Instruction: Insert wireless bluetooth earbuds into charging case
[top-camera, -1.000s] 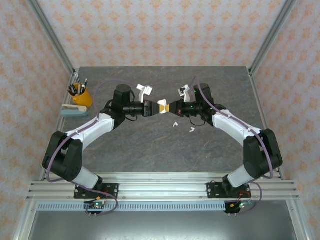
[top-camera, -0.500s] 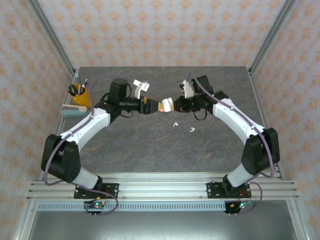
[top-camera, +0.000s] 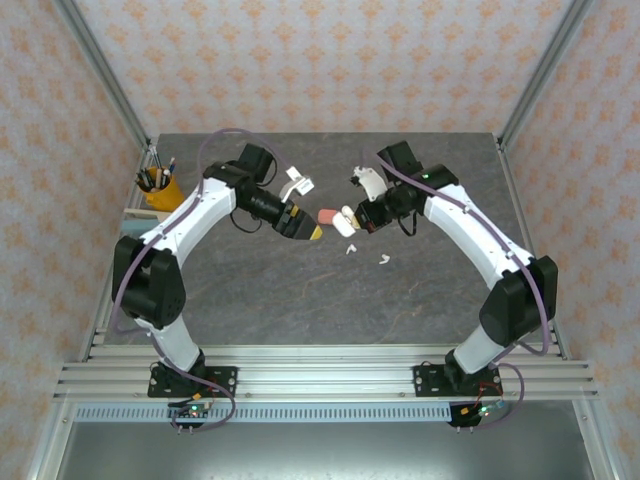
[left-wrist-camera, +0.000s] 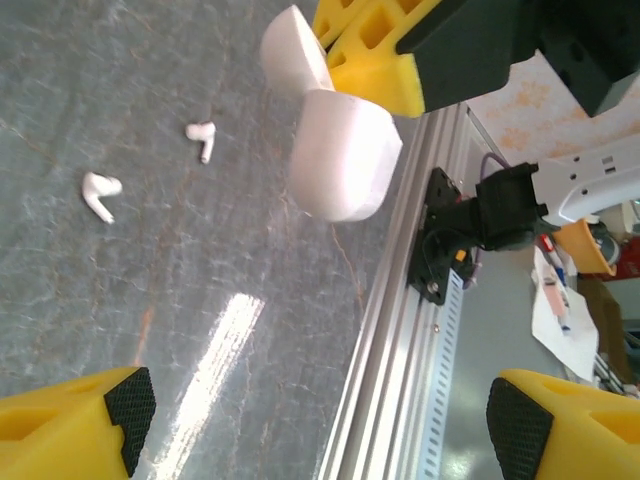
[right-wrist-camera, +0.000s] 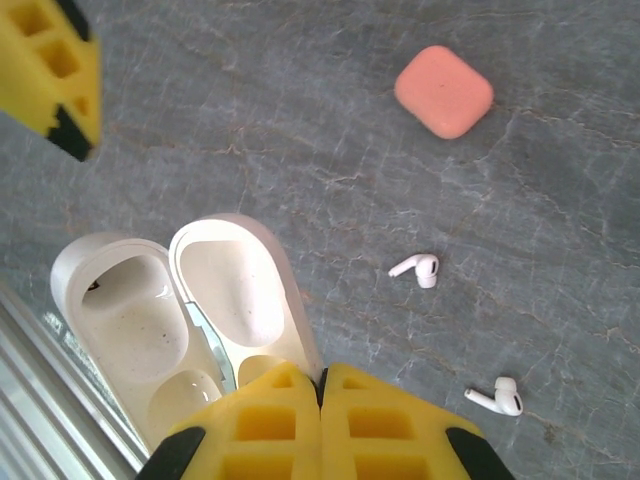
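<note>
Two white earbuds (right-wrist-camera: 418, 268) lie flat on the table (right-wrist-camera: 250, 120), just beside the open case (right-wrist-camera: 180, 320) pinched in the right gripper (right-wrist-camera: 320, 400). Left gripper (left-wrist-camera: 320, 415), spread wide and empty, hovers just to their left, so it's the free claw; their stems lie at an angle to each other, not parallel.

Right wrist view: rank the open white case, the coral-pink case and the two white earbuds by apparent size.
Largest: open white case, though it is nearest the camera.
Next: coral-pink case.
Smallest: upper white earbud and lower white earbud, alike, so unranked.
</note>
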